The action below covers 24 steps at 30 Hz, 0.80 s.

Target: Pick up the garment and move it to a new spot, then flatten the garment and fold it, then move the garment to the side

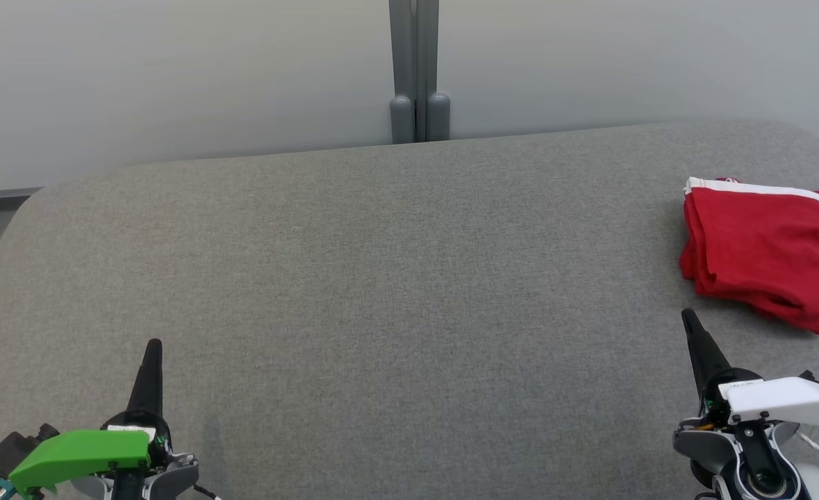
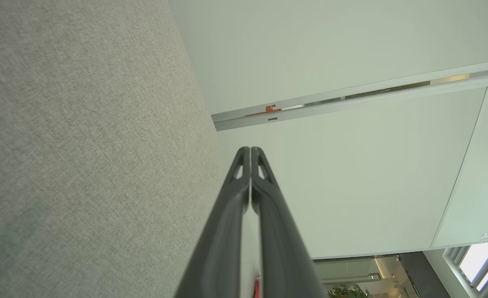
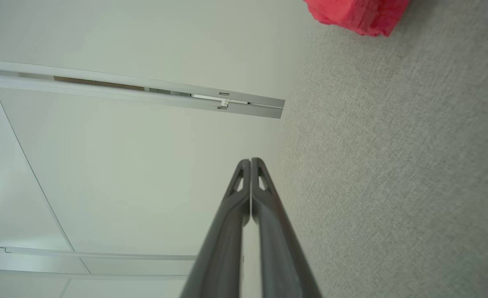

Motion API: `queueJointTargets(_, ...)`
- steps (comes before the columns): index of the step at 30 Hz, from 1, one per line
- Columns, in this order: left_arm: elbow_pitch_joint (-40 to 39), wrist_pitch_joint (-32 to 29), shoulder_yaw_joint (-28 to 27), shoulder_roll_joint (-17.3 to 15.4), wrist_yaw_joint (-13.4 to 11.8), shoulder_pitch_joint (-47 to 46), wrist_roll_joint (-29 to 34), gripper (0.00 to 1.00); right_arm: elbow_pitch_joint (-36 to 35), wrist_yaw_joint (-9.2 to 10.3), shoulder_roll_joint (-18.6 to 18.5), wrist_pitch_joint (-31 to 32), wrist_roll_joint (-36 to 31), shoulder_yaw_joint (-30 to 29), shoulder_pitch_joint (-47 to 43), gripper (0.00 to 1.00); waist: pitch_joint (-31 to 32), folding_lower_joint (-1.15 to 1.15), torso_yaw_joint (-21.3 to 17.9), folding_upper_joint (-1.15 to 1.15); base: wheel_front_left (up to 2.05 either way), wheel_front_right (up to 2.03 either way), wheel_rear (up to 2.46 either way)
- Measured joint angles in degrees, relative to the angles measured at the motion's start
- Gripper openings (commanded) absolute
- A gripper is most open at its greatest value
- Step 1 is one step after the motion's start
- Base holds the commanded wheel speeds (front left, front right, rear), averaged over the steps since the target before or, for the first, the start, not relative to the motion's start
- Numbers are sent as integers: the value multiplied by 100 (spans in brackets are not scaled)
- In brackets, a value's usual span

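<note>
The right gripper (image 1: 690, 316) is being held shut, both dark fingers pressed together into one point, with nothing being clamped between them. It is being shown low over the grey fabric surface (image 1: 381, 292), tip pointing away from the robot; it is not touching the fabric. The garment (image 1: 763, 250), red with a white band along its far edge, is lying folded in a thick stack just beyond this gripper's tip and a little to its outer side, near but not being touched. In the right wrist view the closed fingers (image 3: 227, 231) are being seen rising from the bottom edge, and a corner of the red garment is being caught at the top, ahead and off to one side, apart from the tips. The left gripper (image 1: 153, 345) is likewise being held shut and empty over the same surface, with the garment lying well apart from it, far across to its right. In the left wrist view its fingers are being shown closed tip to tip, grey fabric running alongside. A grey post (image 1: 415, 69) on the pale wall is standing past the surface's far edge, ahead of both grippers and between them.
</note>
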State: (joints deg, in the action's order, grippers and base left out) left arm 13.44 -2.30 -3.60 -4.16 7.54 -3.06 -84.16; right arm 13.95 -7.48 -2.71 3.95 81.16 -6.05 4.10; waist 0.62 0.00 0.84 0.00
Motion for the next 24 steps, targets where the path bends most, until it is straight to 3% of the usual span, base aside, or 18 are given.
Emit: queueJointTargets(24,48,-277,-116,8,0,-241,-905,0,5,0,-4,254,1057,-45,186,0,-76,0,-80,0,0,0,0)
